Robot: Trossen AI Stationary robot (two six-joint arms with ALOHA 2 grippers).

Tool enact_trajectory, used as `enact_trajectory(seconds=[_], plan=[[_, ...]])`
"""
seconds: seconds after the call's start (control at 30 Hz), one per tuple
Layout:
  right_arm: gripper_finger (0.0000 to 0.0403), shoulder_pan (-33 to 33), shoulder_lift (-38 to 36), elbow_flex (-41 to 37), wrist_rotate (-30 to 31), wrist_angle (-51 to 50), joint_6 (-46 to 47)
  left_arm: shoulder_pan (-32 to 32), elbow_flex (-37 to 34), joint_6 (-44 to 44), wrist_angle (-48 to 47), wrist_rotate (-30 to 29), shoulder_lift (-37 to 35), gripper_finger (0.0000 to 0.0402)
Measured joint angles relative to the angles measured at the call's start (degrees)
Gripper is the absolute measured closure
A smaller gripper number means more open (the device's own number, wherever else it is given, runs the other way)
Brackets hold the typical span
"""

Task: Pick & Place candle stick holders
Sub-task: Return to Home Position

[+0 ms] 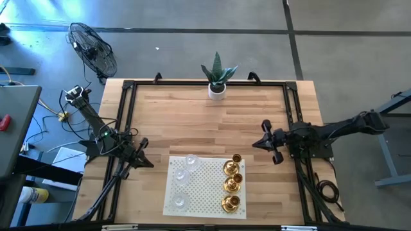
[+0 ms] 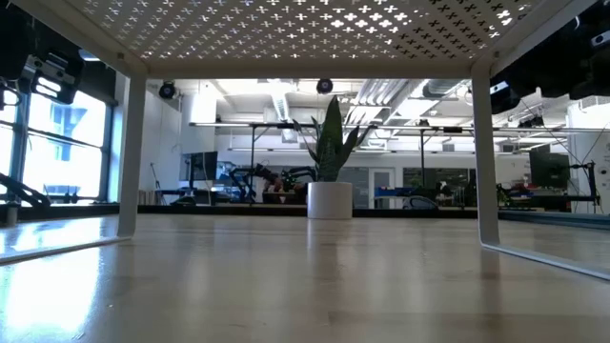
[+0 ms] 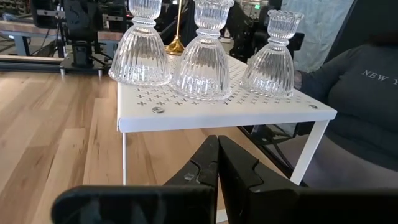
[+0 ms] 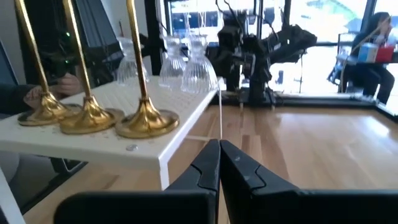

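A white perforated rack (image 1: 205,186) stands on thin legs at the table's near middle. Three clear glass candle stick holders (image 1: 182,174) stand upright on their wide bases along its left side, large in the left wrist view (image 3: 204,59). Three gold brass holders (image 1: 231,186) stand on round bases along its right side, close in the right wrist view (image 4: 146,121). My left gripper (image 1: 146,162) is shut, level, just left of the rack, with nothing between its fingers (image 3: 217,163). My right gripper (image 1: 257,142) is shut, level, right of the rack and a little farther back (image 4: 219,163).
A green plant in a white pot (image 1: 217,80) stands at the table's far edge, seen under the rack in the low view (image 2: 330,195). Black frame rails (image 1: 125,122) run round the table. A person in a grey top (image 3: 367,93) is beside the table's near side.
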Motion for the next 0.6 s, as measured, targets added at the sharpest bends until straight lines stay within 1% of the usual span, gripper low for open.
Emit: enact_trajectory(seconds=[0.6], plan=[[0.0402,0.00,-19.34,-0.01,0.11,-16.36,-3.03,0.02,0.02,-0.02,-0.02,0.02,0.00,0.0401]])
